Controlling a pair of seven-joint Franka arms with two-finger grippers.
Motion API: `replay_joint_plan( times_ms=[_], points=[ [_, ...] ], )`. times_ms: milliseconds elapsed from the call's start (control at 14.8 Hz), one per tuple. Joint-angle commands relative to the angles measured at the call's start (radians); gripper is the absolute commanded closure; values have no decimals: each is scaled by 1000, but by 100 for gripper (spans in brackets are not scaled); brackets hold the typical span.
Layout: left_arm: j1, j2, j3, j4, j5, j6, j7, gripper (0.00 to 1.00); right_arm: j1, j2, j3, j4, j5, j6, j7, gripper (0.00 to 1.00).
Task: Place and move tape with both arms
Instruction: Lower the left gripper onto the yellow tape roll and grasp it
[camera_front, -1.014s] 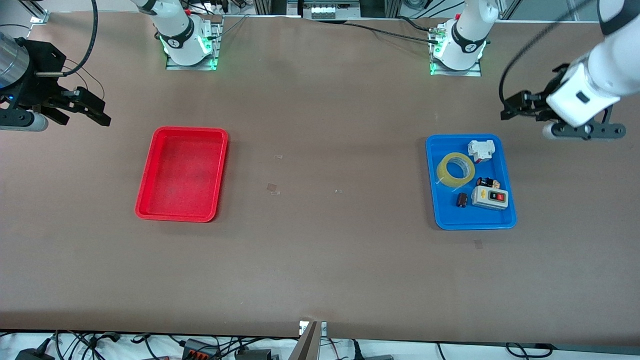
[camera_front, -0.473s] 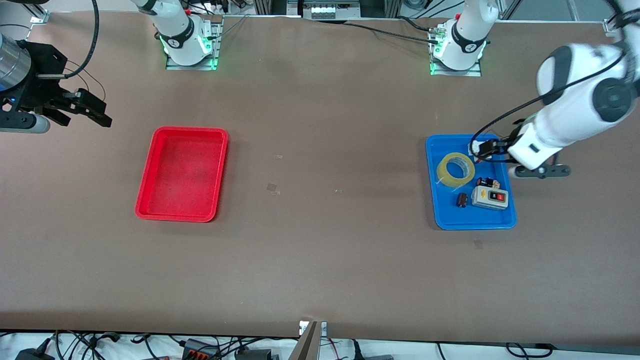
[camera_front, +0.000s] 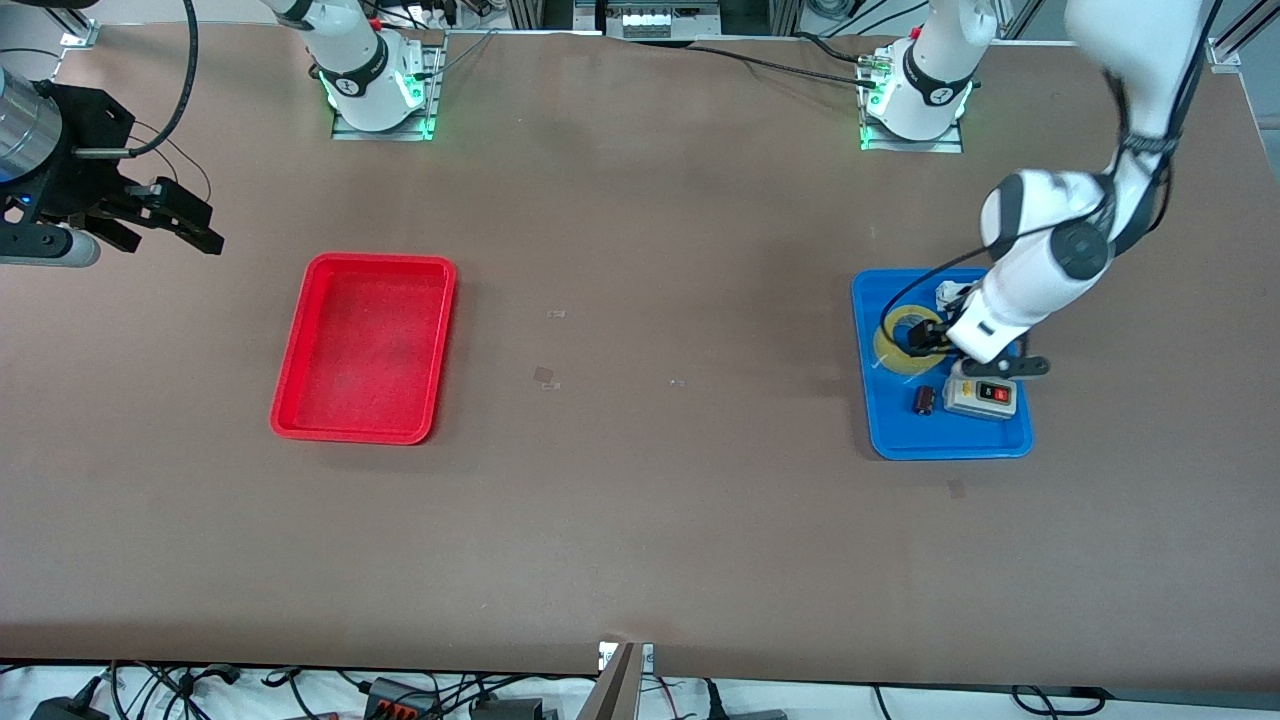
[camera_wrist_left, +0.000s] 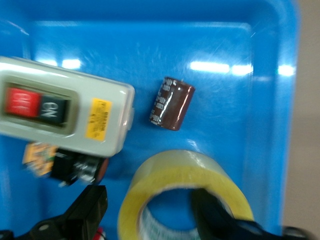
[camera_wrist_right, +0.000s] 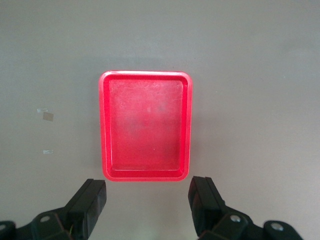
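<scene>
Left gripper down at the tape in the blue tray.

The yellow tape lies flat in the blue tray, at the left arm's end of the worktop. In the left wrist view the left gripper's fingers are wide open; one finger is inside the tape's hole and the other is outside the ring, so the wall of the roll sits between them, not squeezed. Beside the tape are a grey switch box and a small brown can. The right gripper waits in the air near the red tray, fingers wide open and holding nothing.
</scene>
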Motion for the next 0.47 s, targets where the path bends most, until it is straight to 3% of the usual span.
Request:
replay_joint_plan(
  times_ms=[0, 338, 405],
  points=[
    [2, 7, 0, 21, -6, -9, 17, 0, -1, -1, -1, 14, 1, -8, -12, 1],
    [2, 7, 0, 22, -5, -9, 17, 3, -2, 1, -1, 14, 1, -3, -12, 1],
    [2, 5, 0, 22, -5, -10, 17, 23, -1, 1, -1, 14, 1, -4, -12, 1]
  ],
)
